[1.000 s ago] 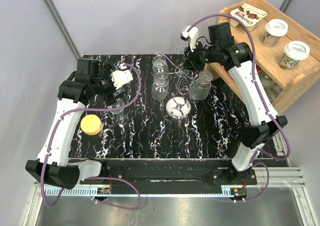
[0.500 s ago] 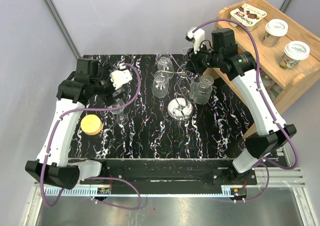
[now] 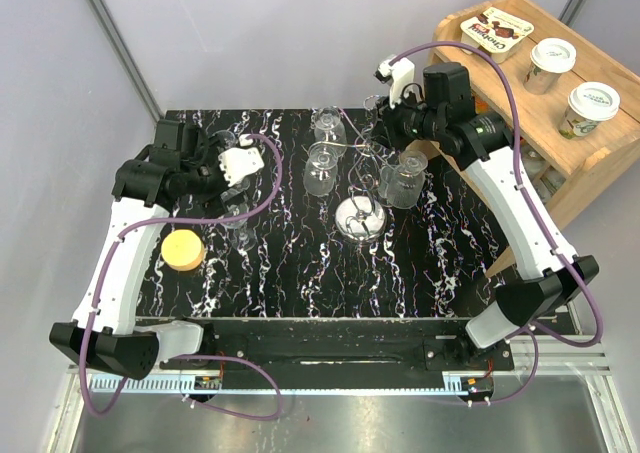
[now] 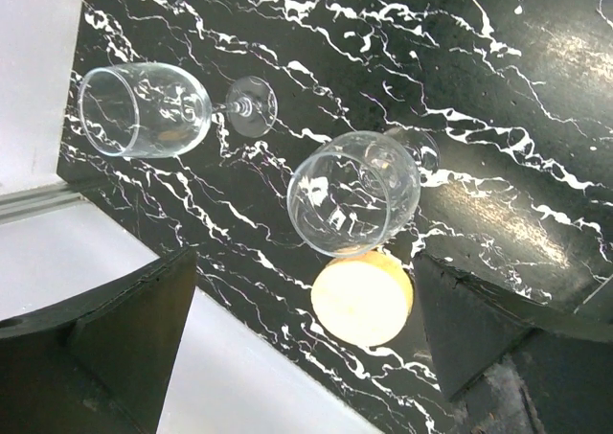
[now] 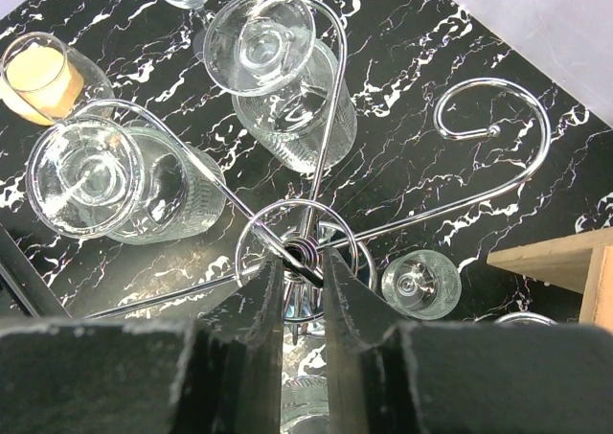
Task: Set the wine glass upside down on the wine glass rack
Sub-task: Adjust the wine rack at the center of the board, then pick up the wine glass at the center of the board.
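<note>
Wine glass [image 4: 144, 108] upper left, second glass [image 4: 352, 192] centre, on black marbled table [image 4: 536, 99]; yellow disc [image 4: 362, 302] near; tool [image 4: 306, 262] jaws spread wide.

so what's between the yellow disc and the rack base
An upright wine glass beside the yellow disc, then bare tabletop to the rack base; top view.

yellow disc [image 3: 183, 250] lies on black marbled table [image 3: 430, 268]
</note>
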{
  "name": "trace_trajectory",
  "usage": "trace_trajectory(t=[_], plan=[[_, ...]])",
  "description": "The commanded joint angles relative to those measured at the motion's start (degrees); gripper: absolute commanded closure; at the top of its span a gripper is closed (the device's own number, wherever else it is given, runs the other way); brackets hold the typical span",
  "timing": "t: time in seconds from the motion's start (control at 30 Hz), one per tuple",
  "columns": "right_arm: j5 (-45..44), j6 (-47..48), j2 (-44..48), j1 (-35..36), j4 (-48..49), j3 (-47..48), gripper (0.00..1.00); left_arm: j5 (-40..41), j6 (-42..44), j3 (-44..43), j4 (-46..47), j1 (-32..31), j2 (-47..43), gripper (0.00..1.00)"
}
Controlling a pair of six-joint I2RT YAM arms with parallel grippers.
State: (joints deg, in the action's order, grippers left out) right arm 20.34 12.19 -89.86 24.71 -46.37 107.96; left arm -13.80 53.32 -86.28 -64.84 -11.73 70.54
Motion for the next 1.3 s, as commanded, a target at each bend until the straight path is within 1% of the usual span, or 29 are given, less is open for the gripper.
trace_trajectory(t=[0.0,0.07,0.23,0.33,0.63,0.97,1.07,1.13,1.17,1.2,1.27], plan=[[-2.67,-3.57,3.38,0.43,3.04,-0.47,0.93,1.94,1.61,-1.08,-2.49,-0.14,-0.06,0.01],[-2.67,-3.57,3.73,0.43,3.22,-1.17,0.84,1.50,1.26,-1.26,-2.57,-0.14,-0.23,0.01],[-2.58,-3.13,4.35,0.43,2.78,-2.05,0.70,0.62,1.52,-1.79,-3.27,-0.23,0.99,0.01],[-2.58,-2.69,4.78,0.43,2.51,-1.70,0.65,1.85,2.40,-2.84,-3.80,-0.14,3.54,0.01],[-2.76,-2.17,6.80,0.43,2.34,-2.93,0.64,5.53,3.72,-7.58,-3.54,-0.14,11.89,0.02],[-2.06,-1.81,8.13,0.43,1.28,-2.67,0.63,7.65,5.56,-6.80,-2.13,-0.14,17.17,0.08],[-1.97,-1.82,8.04,0.43,1.11,-2.85,0.62,7.65,5.83,-6.62,-2.13,-0.14,18.40,0.14],[-1.97,-1.73,7.86,0.43,1.10,-2.93,0.62,7.48,6.36,-6.09,-2.05,-0.14,19.10,0.21],[-1.97,-1.73,7.78,0.43,1.11,-2.93,0.63,7.56,6.44,-5.92,-2.22,-0.14,19.37,0.27],[-2.06,-1.73,7.86,0.43,1.02,-2.85,0.62,7.48,6.53,-5.83,-2.22,-0.14,19.63,0.30],[-1.97,-1.73,7.77,0.51,0.84,-2.41,0.63,7.12,6.62,-5.83,-2.57,-0.14,19.72,0.35]])
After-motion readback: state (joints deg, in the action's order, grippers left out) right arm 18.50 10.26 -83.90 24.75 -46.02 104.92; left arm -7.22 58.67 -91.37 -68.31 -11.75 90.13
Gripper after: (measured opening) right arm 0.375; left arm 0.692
